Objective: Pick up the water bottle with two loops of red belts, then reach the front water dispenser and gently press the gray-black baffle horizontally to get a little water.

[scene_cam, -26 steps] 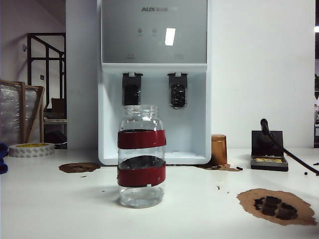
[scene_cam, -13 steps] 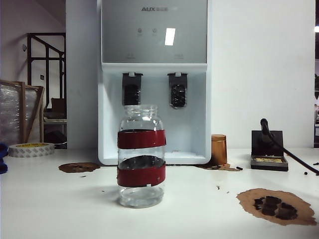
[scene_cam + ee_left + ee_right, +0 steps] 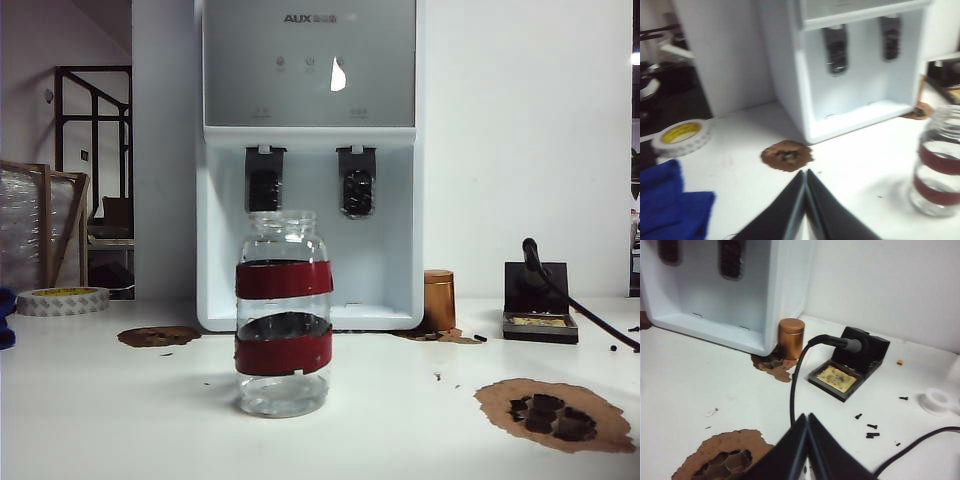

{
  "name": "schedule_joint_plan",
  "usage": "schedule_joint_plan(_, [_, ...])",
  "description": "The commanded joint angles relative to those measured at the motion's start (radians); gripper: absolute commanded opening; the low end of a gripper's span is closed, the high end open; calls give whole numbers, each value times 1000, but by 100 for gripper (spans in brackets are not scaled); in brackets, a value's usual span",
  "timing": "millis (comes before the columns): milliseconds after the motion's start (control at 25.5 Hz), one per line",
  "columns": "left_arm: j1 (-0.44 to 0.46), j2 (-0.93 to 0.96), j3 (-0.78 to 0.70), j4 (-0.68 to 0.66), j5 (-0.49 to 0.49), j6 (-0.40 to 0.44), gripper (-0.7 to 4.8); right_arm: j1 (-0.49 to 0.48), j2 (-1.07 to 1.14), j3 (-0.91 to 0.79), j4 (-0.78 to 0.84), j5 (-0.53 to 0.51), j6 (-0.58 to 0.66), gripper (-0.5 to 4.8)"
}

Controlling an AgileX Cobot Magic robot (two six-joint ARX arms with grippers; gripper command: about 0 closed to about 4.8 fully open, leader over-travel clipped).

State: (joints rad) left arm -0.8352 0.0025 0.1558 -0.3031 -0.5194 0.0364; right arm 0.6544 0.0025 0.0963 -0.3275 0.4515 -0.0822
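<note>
Because neither arm appears in the exterior view, you must read each gripper from its own wrist view. The left gripper [image 3: 805,172] has its two dark fingers [image 3: 785,205] pressed together into a point; it holds nothing and hangs above the bare white table [image 3: 850,165]. The right gripper [image 3: 808,416] is likewise fully closed and empty, its tip above the table [image 3: 700,375] just short of a black cable [image 3: 792,385].

In the exterior view, you find the water bottle [image 3: 284,312] nearest the camera, at lower centre, standing upright on the table [image 3: 100,410]. It is uncapped, with two red bands around its body; whether it holds any liquid cannot be told. To its lower right lies a brown damaged patch [image 3: 556,414] in the table surface.

Further back, at centre, you see the water dispenser [image 3: 309,160], its recessed bay directly behind the bottle. The gray-black baffle [image 3: 357,181] hangs at upper centre, right of the matching left-hand paddle [image 3: 264,178]. Neither paddle is touched.

Just right of the dispenser base stands a small copper cylinder [image 3: 438,300]. Further right sits a black stand [image 3: 540,305] with a yellowish pad. At the far left edge rests a tape roll [image 3: 62,300], and in the left wrist view a blue cloth [image 3: 670,205] lies near it.
</note>
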Motion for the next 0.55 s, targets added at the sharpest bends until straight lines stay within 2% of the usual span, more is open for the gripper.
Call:
schedule_joint_plan(39, [2,-1,-8,12,48,16,-5,-2,0,5,-5,-7,3,-2])
schedule_joint_plan(235, [2,-1,-31,16,71,17,-5,-2,0,5,-6,-7,3,-1])
schedule_joint_plan(548, [2,-1,-31,58,54,17,-5,-2,0,5,-29,-14,3,0])
